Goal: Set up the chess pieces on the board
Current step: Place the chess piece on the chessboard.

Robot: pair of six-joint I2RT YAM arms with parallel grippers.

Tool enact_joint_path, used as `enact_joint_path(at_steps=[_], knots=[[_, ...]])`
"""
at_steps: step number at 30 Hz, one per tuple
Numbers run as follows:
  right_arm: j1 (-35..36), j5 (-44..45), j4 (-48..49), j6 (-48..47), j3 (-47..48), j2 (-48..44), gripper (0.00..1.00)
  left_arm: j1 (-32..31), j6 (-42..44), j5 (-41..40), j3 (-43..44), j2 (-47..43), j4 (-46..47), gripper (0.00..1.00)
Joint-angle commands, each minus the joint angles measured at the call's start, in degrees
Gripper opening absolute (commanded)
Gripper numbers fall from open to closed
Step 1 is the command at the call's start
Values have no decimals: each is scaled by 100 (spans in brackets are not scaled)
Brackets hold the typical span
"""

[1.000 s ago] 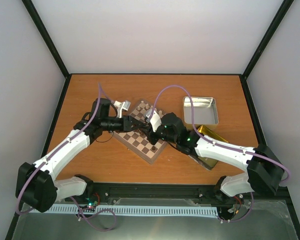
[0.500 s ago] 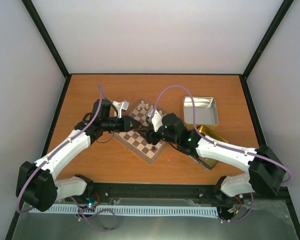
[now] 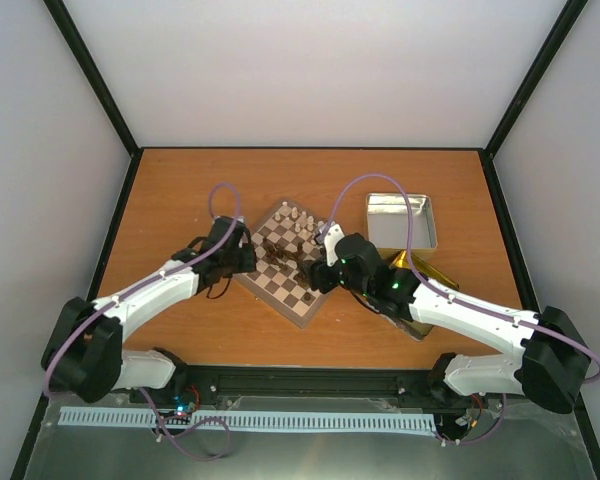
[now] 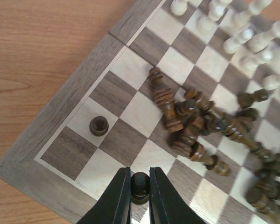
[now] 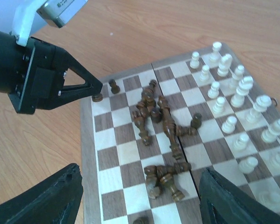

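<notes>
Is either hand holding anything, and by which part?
The left hand grips a dark brown pawn by its upper part, over the board; the right hand is open and empty.

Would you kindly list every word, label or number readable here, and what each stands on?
No text is readable in any view.
Grey module on the left wrist: faint dark print, too blurred to read.
Chessboard: no letters or numbers on its rim.
Left hand, shut on a dark pawn: no marking visible.
</notes>
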Motion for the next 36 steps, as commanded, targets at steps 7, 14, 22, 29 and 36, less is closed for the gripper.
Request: enact_joint_path(at_steps=[7,14,22,29,36], knots=[[-22,365,-123,295,-110,-54,69,-492,-187,-1499,-203,566,680,1],[-22,343,-98,362,-140,-16,69,-497,-80,-1123,-455,762,1590,1],[-22,313,-104,432,-166,0,69,-497,-39,-1222,-485,1042,1902,1],[-26,297,-140,434,-150,14,69,-497,8,-1275,-487,1174,1919,9],[-22,264,-149,494,-118,18,69,-499,-13,-1095,-526,715,1573,32]])
